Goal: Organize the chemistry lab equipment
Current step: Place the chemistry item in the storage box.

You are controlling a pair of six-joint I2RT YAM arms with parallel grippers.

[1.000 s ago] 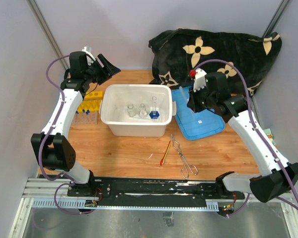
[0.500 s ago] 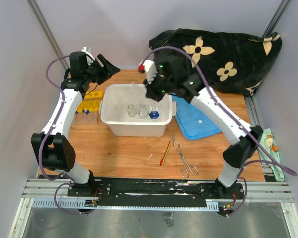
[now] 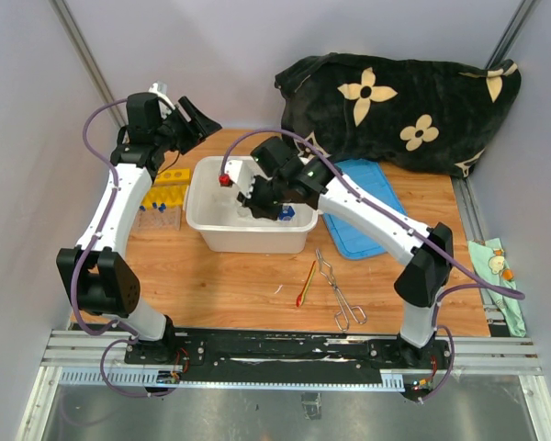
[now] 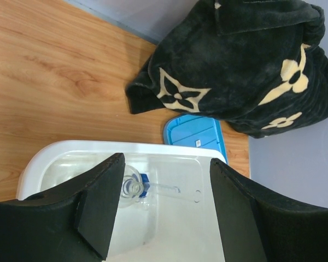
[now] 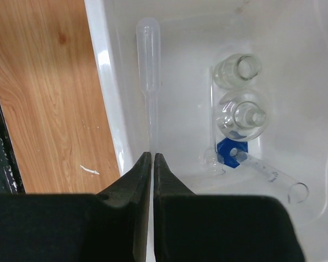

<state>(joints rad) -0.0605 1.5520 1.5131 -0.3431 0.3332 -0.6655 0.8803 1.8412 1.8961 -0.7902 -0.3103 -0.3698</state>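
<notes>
My right gripper (image 3: 254, 207) hangs over the white tub (image 3: 202, 225), shut on the stem of a clear plastic pipette (image 5: 148, 38); the bulb points away from the jaws (image 5: 153, 156). In the tub stand a small glass flask (image 5: 246, 115), a small beaker (image 5: 239, 70) and a glass cylinder with a blue base (image 5: 269, 173). My left gripper (image 3: 198, 119) is open and empty above the tub's far left corner (image 4: 165, 166). Metal tongs (image 3: 340, 296) and a red-handled spatula (image 3: 306, 283) lie in front of the tub. The yellow rack (image 3: 171, 189) sits to its left.
The blue lid (image 3: 372, 207) lies right of the tub, under the right arm. The black flowered cloth (image 3: 404, 96) is heaped at the back right. Capped tubes (image 3: 156, 217) lie beside the rack. Bare wood lies in front of the tub.
My right arm has swung left from above the blue lid to over the tub, jaws still shut on the pipette. The left arm has not moved.
</notes>
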